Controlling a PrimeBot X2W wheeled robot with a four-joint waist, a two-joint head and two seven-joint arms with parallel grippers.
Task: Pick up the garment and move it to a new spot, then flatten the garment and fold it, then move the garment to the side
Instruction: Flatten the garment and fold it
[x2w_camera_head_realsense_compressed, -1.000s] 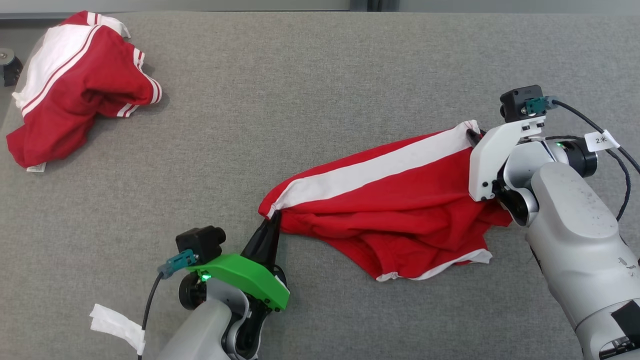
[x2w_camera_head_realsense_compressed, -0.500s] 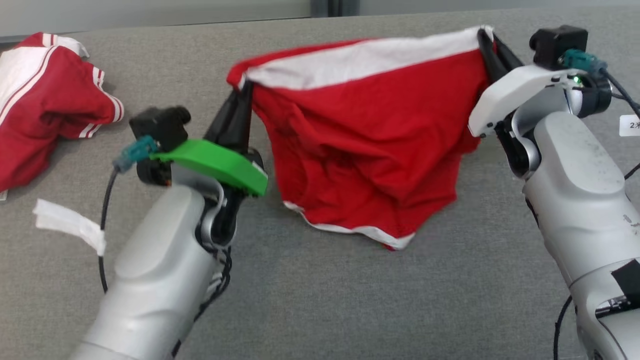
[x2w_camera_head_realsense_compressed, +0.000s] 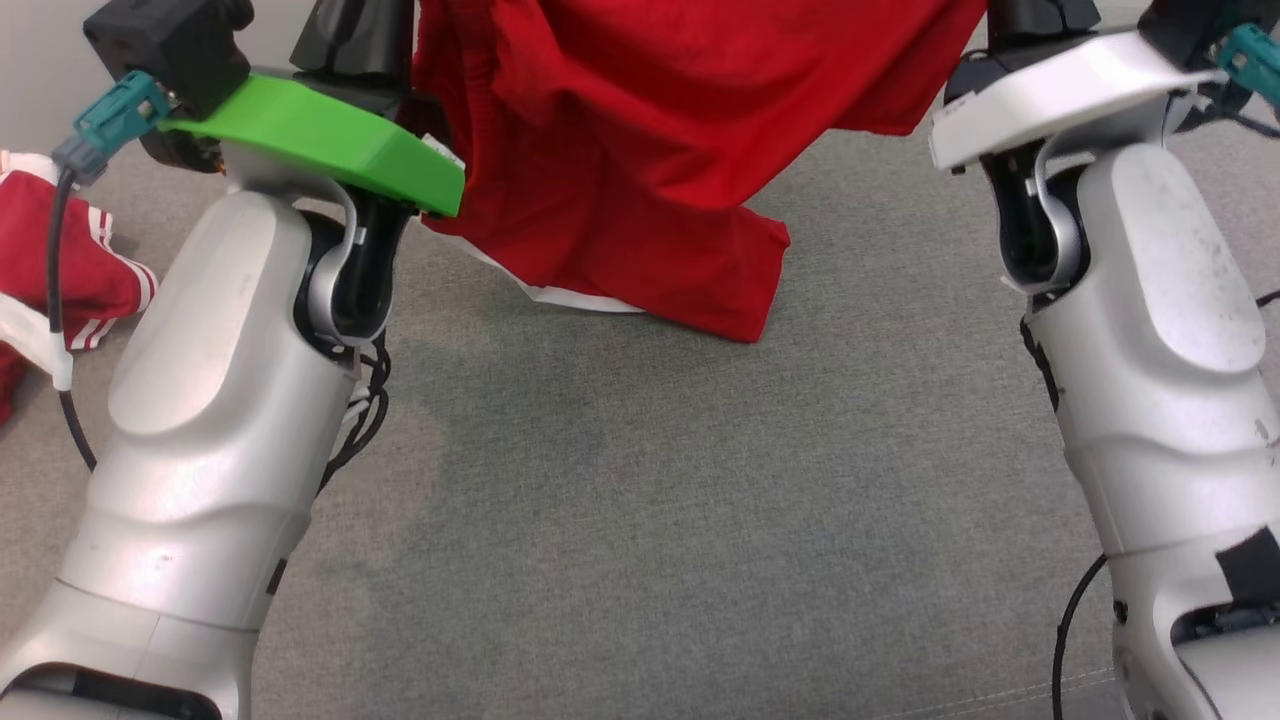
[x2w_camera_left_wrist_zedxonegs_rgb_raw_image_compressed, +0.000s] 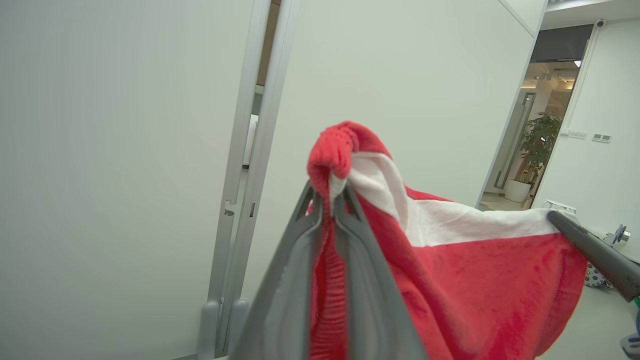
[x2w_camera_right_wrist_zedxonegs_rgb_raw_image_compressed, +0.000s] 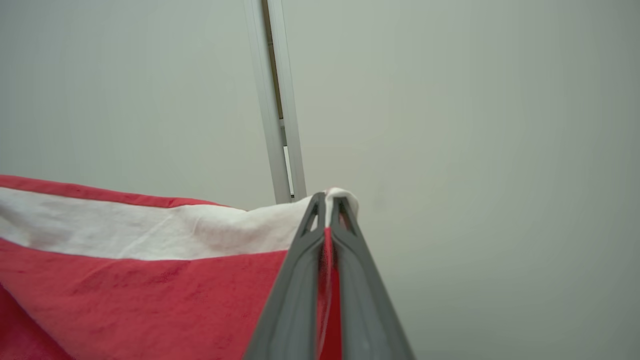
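Note:
The garment is red shorts with a white side stripe, hanging stretched between my two raised arms. My left gripper is shut on one bunched end of the stripe. My right gripper is shut on the other end, white cloth pinched at its tips. In the head view the green-capped left wrist and white-capped right wrist flank the cloth. The hem dangles close to the grey surface; I cannot tell if it touches. The right gripper's finger also appears in the left wrist view.
A second red and white garment lies crumpled at the far left of the grey padded table. Pale wall panels stand beyond the table, with a doorway and a potted plant to one side.
Both arms have lifted the garment off the table by the ends of its white side stripe, so it now hangs between them. The head camera has tilted, shifting the whole picture.

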